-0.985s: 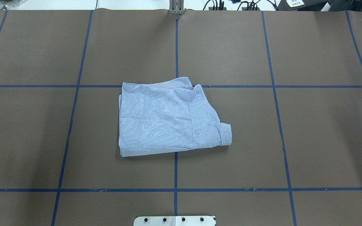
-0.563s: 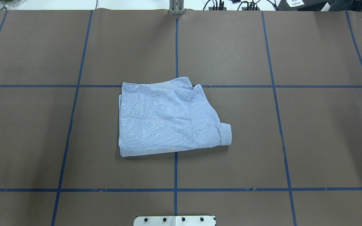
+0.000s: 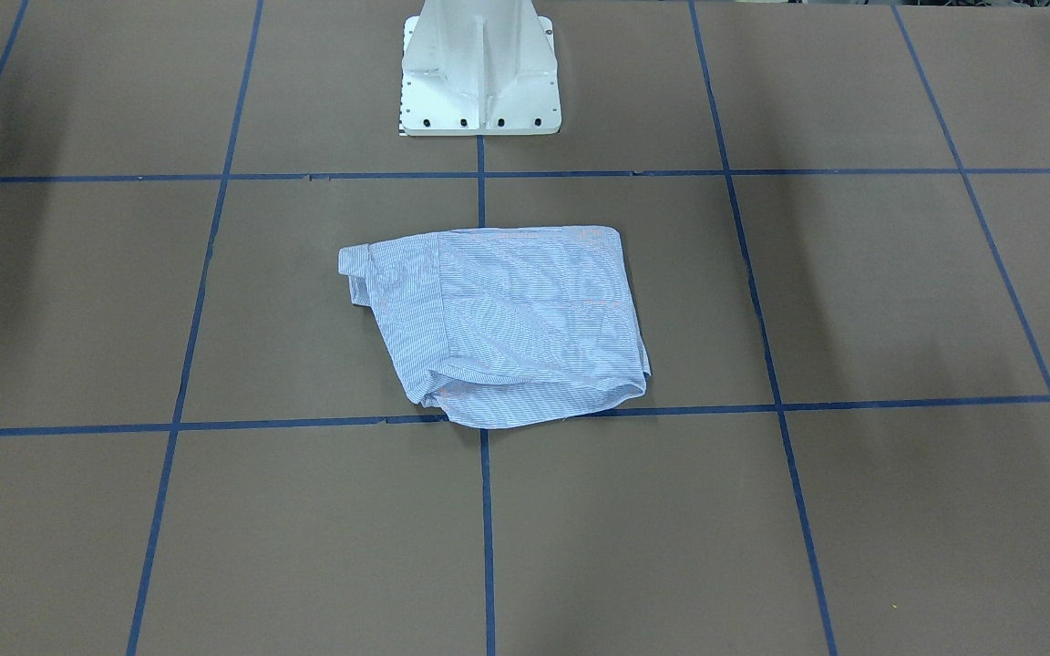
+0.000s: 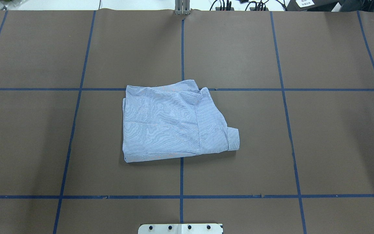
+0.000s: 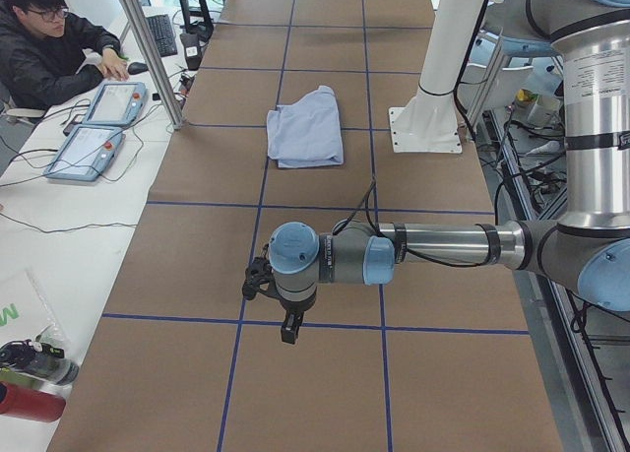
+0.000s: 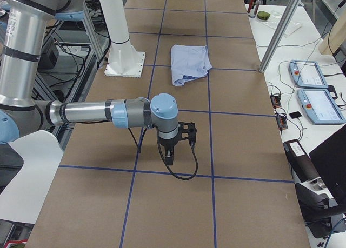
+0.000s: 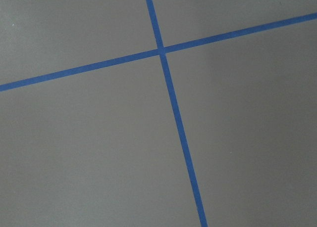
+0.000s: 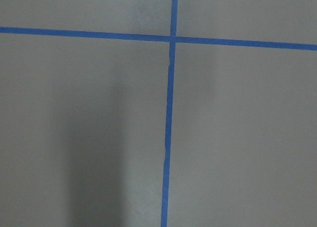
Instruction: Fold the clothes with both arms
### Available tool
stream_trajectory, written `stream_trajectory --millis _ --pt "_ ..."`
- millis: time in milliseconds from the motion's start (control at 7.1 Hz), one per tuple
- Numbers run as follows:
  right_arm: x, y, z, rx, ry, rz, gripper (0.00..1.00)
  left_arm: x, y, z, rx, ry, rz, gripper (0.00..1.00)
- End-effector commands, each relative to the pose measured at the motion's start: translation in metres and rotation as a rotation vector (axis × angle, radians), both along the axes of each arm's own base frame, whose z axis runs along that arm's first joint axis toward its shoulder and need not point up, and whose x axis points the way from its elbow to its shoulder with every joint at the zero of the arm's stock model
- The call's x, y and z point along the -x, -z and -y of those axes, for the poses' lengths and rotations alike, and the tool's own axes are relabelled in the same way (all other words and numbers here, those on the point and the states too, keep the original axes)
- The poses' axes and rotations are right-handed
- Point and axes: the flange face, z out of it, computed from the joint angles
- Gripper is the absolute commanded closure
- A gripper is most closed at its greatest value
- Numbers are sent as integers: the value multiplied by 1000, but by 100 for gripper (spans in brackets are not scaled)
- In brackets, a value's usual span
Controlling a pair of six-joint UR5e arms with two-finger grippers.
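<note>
The clothes are one light blue-and-white striped shirt (image 4: 174, 122), folded into a compact bundle at the table's middle, with a cuff sticking out at one corner. It also shows as the shirt (image 3: 516, 323), the shirt (image 5: 307, 127) and the shirt (image 6: 189, 63). My left gripper (image 5: 288, 329) hangs over bare table far from the shirt, toward the table's left end. My right gripper (image 6: 169, 157) hangs likewise toward the right end. Both appear only in the side views, so I cannot tell whether they are open or shut. Both wrist views show only brown table and blue tape.
The brown table (image 4: 271, 146) is marked with a blue tape grid. The white pedestal base (image 3: 479, 68) stands at the robot's edge. A person (image 5: 49, 48) sits beyond the far edge by two control tablets (image 5: 98, 127). A metal post stands at that edge.
</note>
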Motion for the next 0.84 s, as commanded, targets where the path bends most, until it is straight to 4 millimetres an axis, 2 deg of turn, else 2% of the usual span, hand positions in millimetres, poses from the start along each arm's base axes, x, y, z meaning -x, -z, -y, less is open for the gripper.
stream_trajectory --millis 0,141,422,704 --pt "0 -2 -2 -23 2 0 0 5 3 0 -12 7 18 0" --pt "0 -3 -2 -22 2 0 0 10 -2 -3 -6 14 24 0" --pt "0 -6 -1 -17 2 0 0 18 -11 -8 0 12 151 0" --pt "0 -6 -2 -16 2 0 0 19 -9 -7 0 17 155 0"
